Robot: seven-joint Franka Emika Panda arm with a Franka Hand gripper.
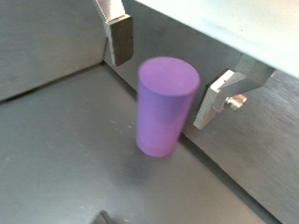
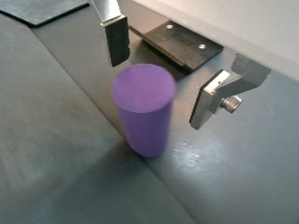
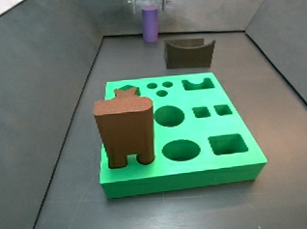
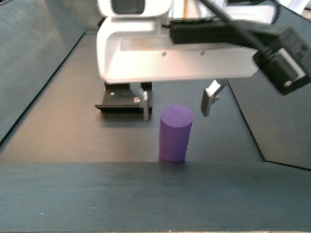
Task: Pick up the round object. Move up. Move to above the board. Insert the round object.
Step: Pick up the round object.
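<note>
Hovering over the far end of the table (image 3: pixel 67 140), my pincer (image 1: pixel 163 63) hangs spread wide, its two silver fingers (image 1: pixel 119 39) standing apart on either side of the round object (image 1: pixel 165 105) with clear gaps between plate and purple surface in both wrist views, so nothing is gripped. In a wrist view the same spread shows around the round object (image 2: pixel 143 109), the pincer (image 2: pixel 163 66) sitting level with the peg's top and one finger (image 2: pixel 114 39) well off its side. The peg stands upright on the dark floor, its flat round top facing me. In a side view the pincer (image 4: pixel 177 95) sits just above and around the peg's upper end (image 4: pixel 175 133), under my white wrist housing (image 4: pixel 158 50). In front of the peg, near the back wall, the fixture (image 2: pixel 177 44) rests on the floor; it also shows in a side view (image 4: pixel 122 98). Farther out, in a side view, the round object (image 3: pixel 149 26) stands by the back wall beneath the pincer (image 3: pixel 150 4), the dark brown notched block (image 3: pixel 188 53) lies near it, and the board (image 3: pixel 177 135) lies well apart, nearer the camera, with the brown arch-legged block (image 3: pixel 124 132) standing upright on its near left part.
</note>
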